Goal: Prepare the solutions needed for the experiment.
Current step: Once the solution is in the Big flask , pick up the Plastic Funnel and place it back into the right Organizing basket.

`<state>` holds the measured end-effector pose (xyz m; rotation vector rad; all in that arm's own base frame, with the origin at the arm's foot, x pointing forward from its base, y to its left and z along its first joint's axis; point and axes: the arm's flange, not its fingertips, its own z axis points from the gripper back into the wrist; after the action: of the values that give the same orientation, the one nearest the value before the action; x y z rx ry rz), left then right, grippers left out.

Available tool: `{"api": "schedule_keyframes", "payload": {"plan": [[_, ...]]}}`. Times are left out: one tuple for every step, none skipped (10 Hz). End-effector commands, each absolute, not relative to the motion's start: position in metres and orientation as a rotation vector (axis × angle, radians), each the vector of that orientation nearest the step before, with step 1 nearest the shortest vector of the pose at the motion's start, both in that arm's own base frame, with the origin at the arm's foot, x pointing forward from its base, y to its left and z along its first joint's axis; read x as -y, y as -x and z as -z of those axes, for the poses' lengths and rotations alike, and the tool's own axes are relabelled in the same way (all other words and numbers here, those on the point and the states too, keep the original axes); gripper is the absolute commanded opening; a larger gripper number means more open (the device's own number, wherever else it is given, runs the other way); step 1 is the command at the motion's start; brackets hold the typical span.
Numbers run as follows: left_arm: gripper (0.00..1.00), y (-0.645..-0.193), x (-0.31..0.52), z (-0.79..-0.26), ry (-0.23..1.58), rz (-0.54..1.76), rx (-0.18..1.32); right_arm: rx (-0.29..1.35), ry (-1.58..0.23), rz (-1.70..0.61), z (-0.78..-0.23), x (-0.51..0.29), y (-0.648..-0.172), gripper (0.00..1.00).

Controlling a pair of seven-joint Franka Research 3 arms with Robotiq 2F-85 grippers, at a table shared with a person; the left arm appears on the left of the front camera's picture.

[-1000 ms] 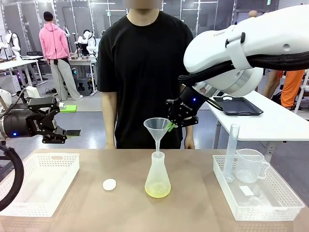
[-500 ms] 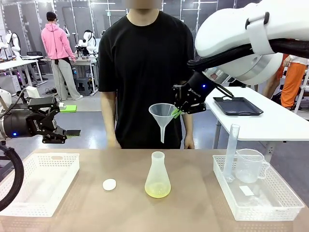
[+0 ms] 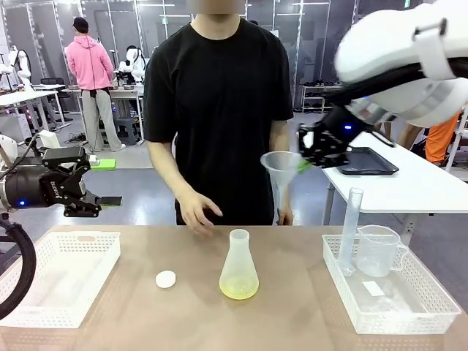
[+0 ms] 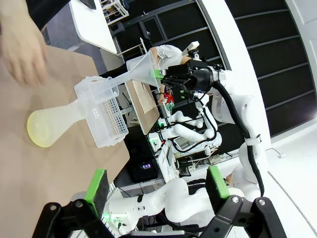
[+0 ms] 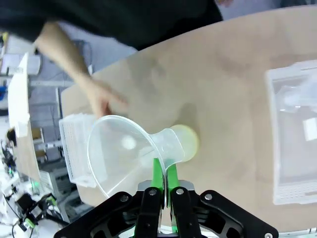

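Clearly, the right claw is closed on the rim of a clear plastic cone-shaped funnel, which hangs in the air with its stem pointing down. Well below this claw, toward the robot's left, the frosted white conical flask stands on the brown worktop. The solution, a shallow pale yellow-green watery layer, lies in its bottom.

The funnel is apart from the flask mouth, so I judge that the step in hand is putting the funnel away (the white perforated tray below the claw, on the robot's right, seems the likely place). The next move calls for carrying the funnel over that tray. It must then go down beside the tall clear measuring cylinder and the clear plastic beaker without knocking them, and only then be released.

The left claw is open and empty. The person's hand hovers between the two claws, above the worktop.
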<state>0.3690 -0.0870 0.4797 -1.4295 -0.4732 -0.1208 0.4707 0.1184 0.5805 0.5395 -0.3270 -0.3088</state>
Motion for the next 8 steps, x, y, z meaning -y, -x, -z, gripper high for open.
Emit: {"api": "schedule_keyframes", "payload": {"plan": [[1.00, -0.369, 0.090, -0.481, 1.433, 0.118, 0.469, 0.345, -0.487, 0.445, -0.570, -0.066, -0.455, 0.00], [1.00, -0.369, 0.090, -0.481, 1.433, 0.118, 0.469, 0.347, -0.482, 0.506, -0.564, -0.040, -0.449, 0.00], [1.00, -0.369, 0.090, -0.481, 1.433, 0.118, 0.469, 0.342, -0.465, 0.566, -0.559, -0.017, -0.442, 0.00], [1.00, -0.369, 0.090, -0.481, 1.433, 0.118, 0.469, 0.335, -0.458, 0.616, -0.554, 0.004, -0.434, 0.00], [1.00, -0.369, 0.090, -0.481, 1.433, 0.118, 0.469, 0.327, -0.454, 0.662, -0.548, 0.021, -0.426, 0.00], [1.00, -0.369, 0.090, -0.481, 1.433, 0.118, 0.469, 0.324, -0.454, 0.688, -0.544, 0.031, -0.422, 0.00], [1.00, -0.369, 0.090, -0.481, 1.433, 0.118, 0.469, 0.322, -0.453, 0.714, -0.541, 0.039, -0.419, 0.00], [1.00, -0.369, 0.090, -0.481, 1.433, 0.118, 0.469, 0.315, -0.444, 0.724, -0.539, 0.043, -0.415, 0.00]]}}
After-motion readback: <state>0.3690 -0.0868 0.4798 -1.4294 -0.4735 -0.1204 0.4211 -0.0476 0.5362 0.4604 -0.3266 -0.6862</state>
